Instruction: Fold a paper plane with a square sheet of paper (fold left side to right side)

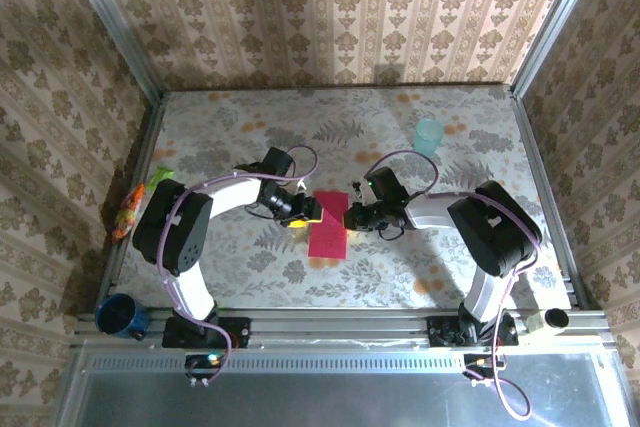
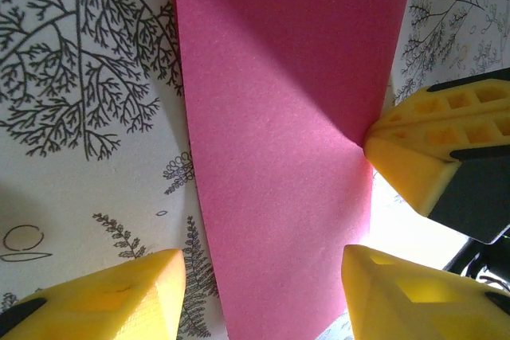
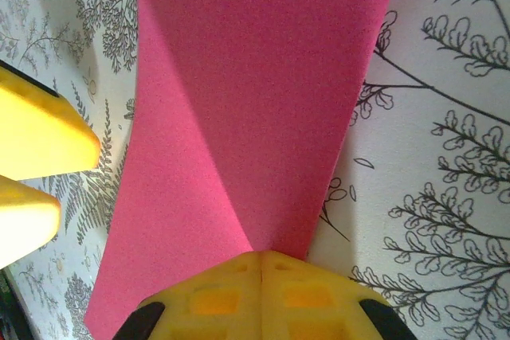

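Observation:
The square sheet of paper [image 1: 328, 228] is a magenta-red strip, taller than wide, lying on the patterned table between both arms. My left gripper [image 1: 304, 209] sits low at the sheet's left edge. It is open, its yellow fingers [image 2: 127, 296] standing either side of the sheet [image 2: 279, 117] with nothing gripped. My right gripper [image 3: 263, 262] has its two yellow fingers pressed together at the sheet's right edge [image 3: 263, 77], and the paper bends up toward their tips. From the left wrist, that shut gripper [image 2: 373, 146] touches the paper's right edge.
A pale teal cup [image 1: 428, 135] stands at the back right. Green-and-orange packets [image 1: 132, 207] lie at the left table edge. A dark blue mug [image 1: 118, 316] sits by the left arm's base and a small pale cup [image 1: 553, 319] by the right one. Metal frame posts and wallpapered walls enclose the table.

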Motion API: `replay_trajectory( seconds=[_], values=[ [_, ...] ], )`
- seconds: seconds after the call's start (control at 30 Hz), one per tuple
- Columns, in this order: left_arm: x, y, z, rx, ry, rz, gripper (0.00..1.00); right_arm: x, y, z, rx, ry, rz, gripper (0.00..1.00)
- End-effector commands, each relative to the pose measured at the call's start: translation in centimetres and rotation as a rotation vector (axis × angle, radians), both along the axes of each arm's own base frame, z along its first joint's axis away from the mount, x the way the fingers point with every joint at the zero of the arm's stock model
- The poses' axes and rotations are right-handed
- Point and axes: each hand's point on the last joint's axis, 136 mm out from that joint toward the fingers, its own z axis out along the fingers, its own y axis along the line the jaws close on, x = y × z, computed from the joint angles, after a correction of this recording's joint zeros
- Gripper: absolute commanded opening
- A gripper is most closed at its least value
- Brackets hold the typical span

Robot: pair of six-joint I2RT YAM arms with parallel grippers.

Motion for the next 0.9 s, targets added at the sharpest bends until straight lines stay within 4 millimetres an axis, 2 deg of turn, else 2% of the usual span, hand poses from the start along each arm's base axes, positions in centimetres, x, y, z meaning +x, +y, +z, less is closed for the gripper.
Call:
replay_trajectory(
  seconds=[0.0, 0.3, 0.67, 0.87],
  values=[
    [0.1, -0.3, 0.1, -0.003, -0.013, -0.022, 0.54, -1.2, -1.3, -2.4, -0.065, 0.052, -0.007, 0.07],
    [-0.5, -1.1, -0.2, -0.013, 0.020, -0.037, 0.50, -1.4, -1.4, -2.5, -0.059, 0.049, -0.009, 0.06],
    [-2.1, 0.0, -0.8, 0.020, 0.058, -0.002, 0.50, -1.4, -1.4, -2.5, -0.059, 0.048, -0.009, 0.06],
    [-2.3, -0.4, -0.9, 0.008, 0.070, -0.009, 0.42, -1.4, -1.4, -2.6, -0.058, 0.050, -0.011, 0.06]
  ],
)
